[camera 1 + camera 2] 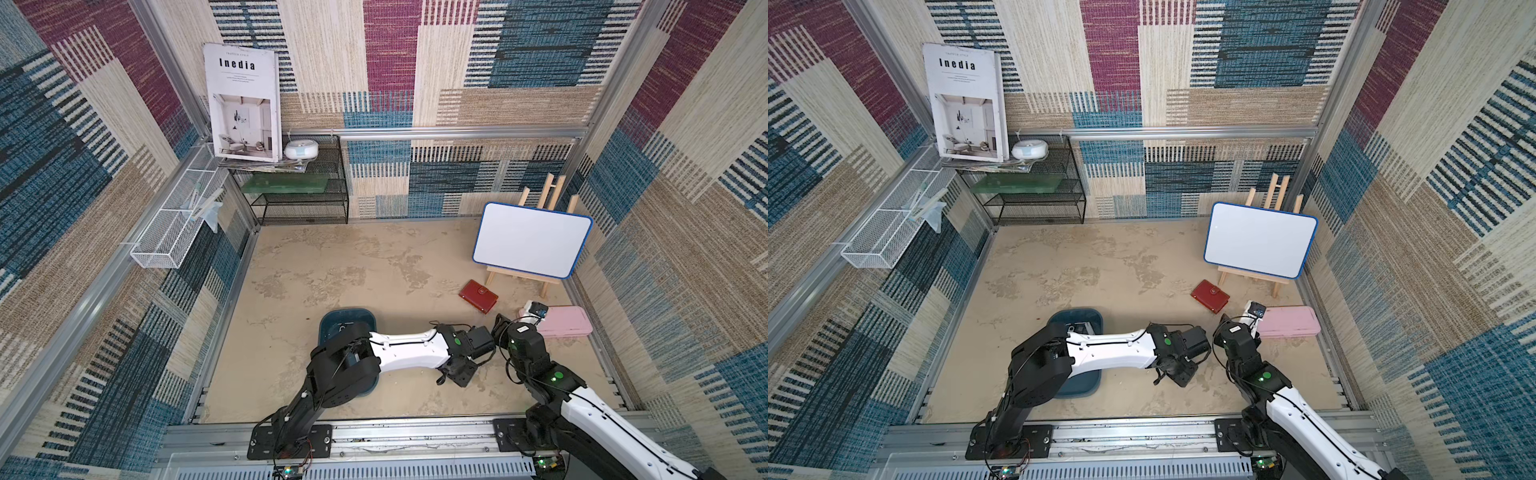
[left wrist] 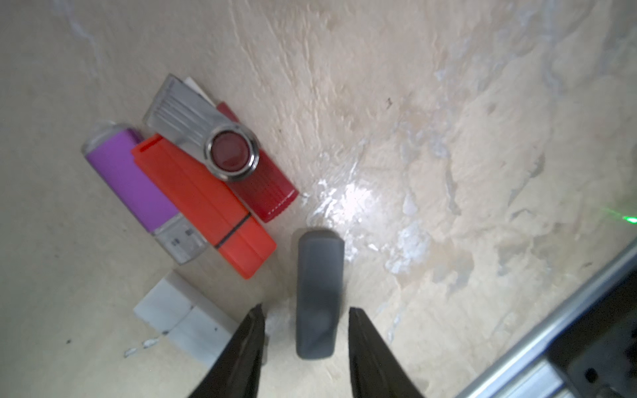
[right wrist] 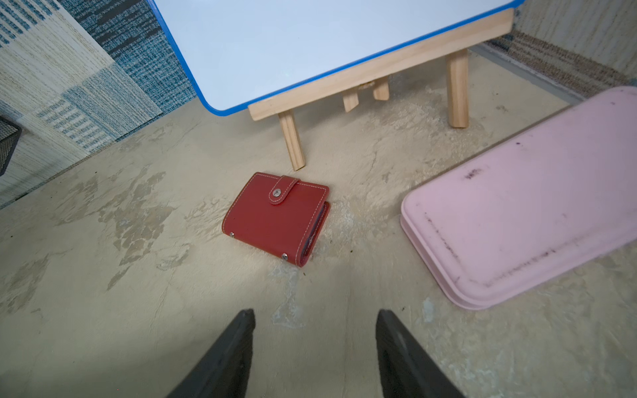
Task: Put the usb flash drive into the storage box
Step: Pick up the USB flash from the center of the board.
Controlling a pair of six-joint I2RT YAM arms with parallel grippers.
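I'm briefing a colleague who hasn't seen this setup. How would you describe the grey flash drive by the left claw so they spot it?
On the beige table, find the left claw. The grey flash drive lies alone between the open claw's tips. Unlike the purple drive, orange drive, red drive and white drive nearby, it is plain dark grey and touches none.

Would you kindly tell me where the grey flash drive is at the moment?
In the left wrist view, the grey flash drive lies between the open fingertips of the left gripper, just beside the orange flash drive.
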